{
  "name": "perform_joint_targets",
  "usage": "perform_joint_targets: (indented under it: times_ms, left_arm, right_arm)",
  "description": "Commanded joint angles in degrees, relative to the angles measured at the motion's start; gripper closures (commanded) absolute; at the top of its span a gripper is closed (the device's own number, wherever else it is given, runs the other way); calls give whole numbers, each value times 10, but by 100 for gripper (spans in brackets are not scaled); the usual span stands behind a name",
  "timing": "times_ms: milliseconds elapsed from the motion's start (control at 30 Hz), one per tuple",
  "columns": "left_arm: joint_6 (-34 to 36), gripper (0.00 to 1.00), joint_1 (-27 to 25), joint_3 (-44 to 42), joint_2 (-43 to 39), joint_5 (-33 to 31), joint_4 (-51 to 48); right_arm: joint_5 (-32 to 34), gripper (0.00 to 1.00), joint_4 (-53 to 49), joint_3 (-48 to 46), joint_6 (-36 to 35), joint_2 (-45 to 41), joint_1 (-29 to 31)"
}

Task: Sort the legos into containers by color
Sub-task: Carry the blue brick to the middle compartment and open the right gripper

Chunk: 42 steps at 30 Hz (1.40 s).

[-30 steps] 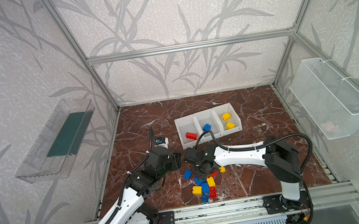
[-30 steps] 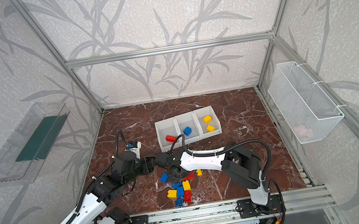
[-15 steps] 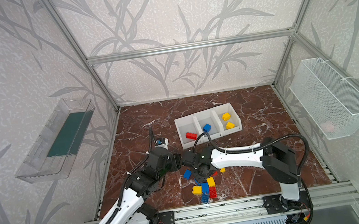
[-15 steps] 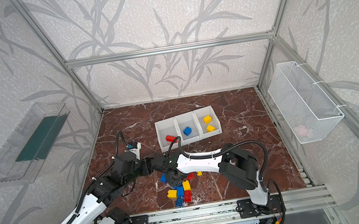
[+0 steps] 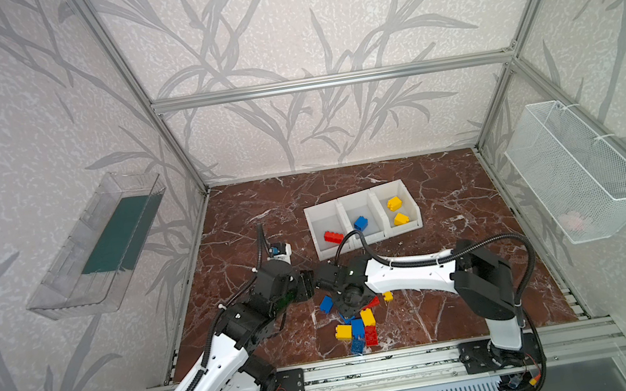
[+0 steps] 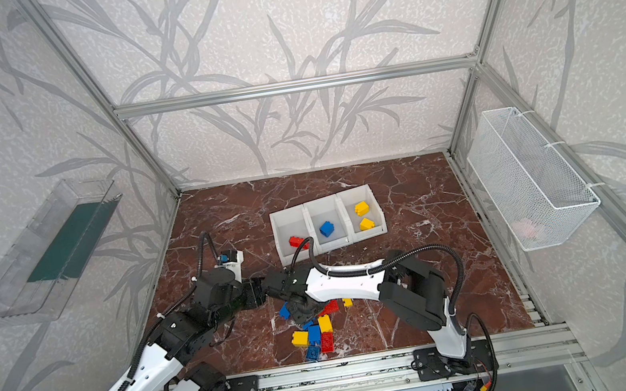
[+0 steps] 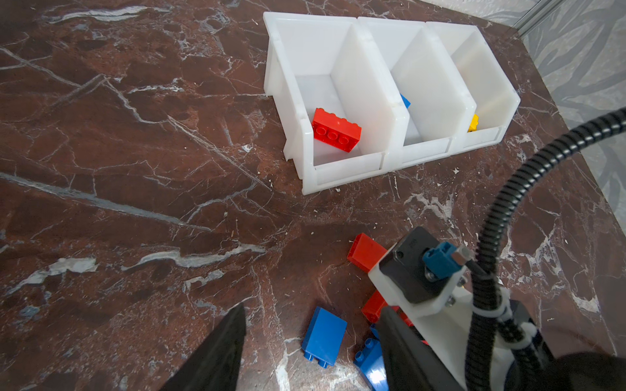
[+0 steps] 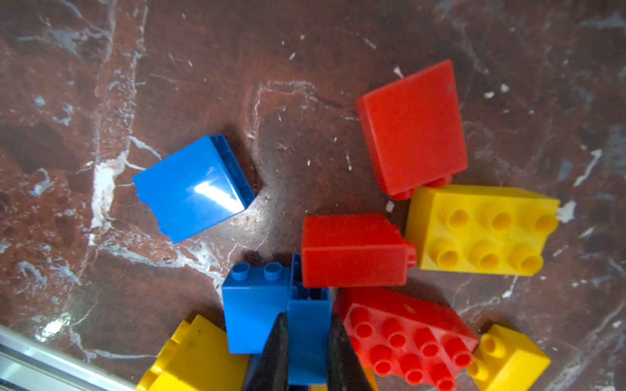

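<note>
Loose red, blue and yellow legos (image 5: 358, 328) lie in a pile on the marble floor near the front, seen in both top views. Three joined white containers (image 5: 361, 194) stand behind the pile. The left one holds a red brick (image 5: 333, 237), the middle a blue brick (image 5: 360, 223), the right two yellow bricks (image 5: 394, 203). My right gripper (image 8: 307, 338) is down in the pile, shut on a narrow blue brick (image 8: 309, 311). My left gripper (image 7: 313, 309) hangs open beside the pile, above a flat-lying blue brick (image 7: 324, 337) that it does not touch.
A white wire basket (image 5: 577, 174) hangs on the right wall and a clear tray (image 5: 100, 245) on the left wall. An aluminium rail (image 5: 370, 364) runs along the front edge. The two wrists nearly meet over the pile, and the right arm's black cable (image 7: 508, 189) crosses the left wrist view.
My right gripper has closed on the blue brick. The left arm has stayed still.
</note>
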Motion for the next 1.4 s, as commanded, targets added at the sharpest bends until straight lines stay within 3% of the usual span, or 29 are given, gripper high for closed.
perform_joint_targets:
  times_ms: [0, 200, 400, 667, 967, 1033, 1233, 1367]
  left_arm:
    - [-6, 35, 2, -1, -1, -13, -8]
    - [-9, 35, 3, 0, 4, -13, -8]
    - [-10, 35, 4, 5, 2, -8, -13]
    - [-21, 35, 3, 6, 5, 14, -18]
    - [-29, 35, 3, 0, -13, 12, -35]
    - [-29, 35, 4, 0, -15, 12, -40]
    - [-33, 35, 4, -4, -15, 20, -44]
    - [-36, 35, 3, -6, -12, 26, -48]
  right_arm:
    - [13, 91, -19, 13, -31, -43, -22]
    - [18, 92, -33, 55, -87, -72, -68]
    - [18, 92, -29, 107, -151, -55, -167]
    - [39, 92, -45, 242, -215, 46, -266]
    - [75, 86, -89, 354, -237, 139, -294]
    - [76, 81, -92, 358, -236, 144, -295]
    - [74, 52, -96, 350, -228, 125, -295]
    - [74, 47, -103, 343, -231, 98, -296]
